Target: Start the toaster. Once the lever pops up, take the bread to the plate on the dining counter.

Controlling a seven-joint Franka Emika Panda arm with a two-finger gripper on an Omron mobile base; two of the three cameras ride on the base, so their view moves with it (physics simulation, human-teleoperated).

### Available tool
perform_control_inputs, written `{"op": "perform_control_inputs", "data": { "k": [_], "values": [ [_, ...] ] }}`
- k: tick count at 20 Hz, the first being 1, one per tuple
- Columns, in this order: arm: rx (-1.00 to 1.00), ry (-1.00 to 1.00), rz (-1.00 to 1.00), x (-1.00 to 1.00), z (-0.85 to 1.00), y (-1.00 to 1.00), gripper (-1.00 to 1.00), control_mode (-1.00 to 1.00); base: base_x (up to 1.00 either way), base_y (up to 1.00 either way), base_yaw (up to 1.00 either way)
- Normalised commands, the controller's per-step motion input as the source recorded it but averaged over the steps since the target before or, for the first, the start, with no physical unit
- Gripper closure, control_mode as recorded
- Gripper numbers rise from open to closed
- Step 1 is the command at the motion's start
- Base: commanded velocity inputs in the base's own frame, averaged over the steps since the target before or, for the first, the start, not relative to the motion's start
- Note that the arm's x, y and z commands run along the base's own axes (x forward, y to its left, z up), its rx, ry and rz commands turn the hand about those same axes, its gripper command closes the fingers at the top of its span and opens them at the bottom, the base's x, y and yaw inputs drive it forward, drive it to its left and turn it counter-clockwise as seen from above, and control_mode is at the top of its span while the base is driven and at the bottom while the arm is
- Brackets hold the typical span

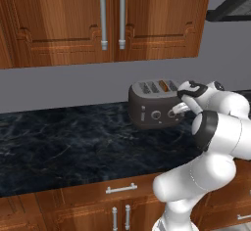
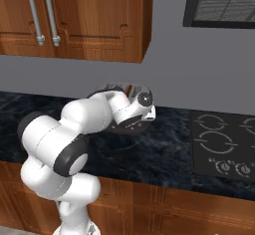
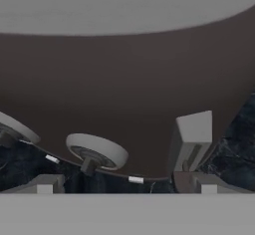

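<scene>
The dark grey toaster [image 1: 153,103] stands on the black-topped kitchen counter, and the bread [image 1: 169,84] shows tan in a right-hand slot. My gripper [image 1: 176,111] is open at the right end of the toaster's front face. In the hand view the toaster's front [image 3: 124,79] is very close. Its pale lever [image 3: 192,134] stands just above my right fingertip [image 3: 204,183], and a round knob [image 3: 97,152] is to its left. The gripper [image 3: 124,186] holds nothing. My arm hides most of the toaster [image 2: 130,89] in the right base view. The plate and the dining counter are out of view.
The marbled counter top [image 1: 63,144] runs left of the toaster, with wooden drawers below and wall cabinets [image 1: 108,19] above. A second pale slider [image 1: 143,112] sits at the left of the toaster's face. A black cooktop [image 2: 224,144] lies to the right.
</scene>
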Motion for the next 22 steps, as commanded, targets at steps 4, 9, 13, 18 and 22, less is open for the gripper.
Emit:
{"op": "perform_control_inputs", "data": {
  "k": [4,9,13,18,22],
  "values": [
    [0.0,0.0,0.0,0.0,-0.09,0.0,-1.0,-1.0,0.0,0.0,0.0],
    [0.0,0.01,0.0,0.0,-0.08,0.0,-1.0,-1.0,0.0,0.0,0.0],
    [0.0,0.02,0.0,0.0,-0.08,0.0,-1.0,-1.0,0.0,0.0,0.0],
    [0.0,0.02,0.0,0.0,-0.09,0.0,-1.0,-1.0,0.0,0.0,0.0],
    [0.0,0.02,0.0,0.0,-0.08,0.0,-1.0,-1.0,0.0,0.0,0.0]
  ]
}}
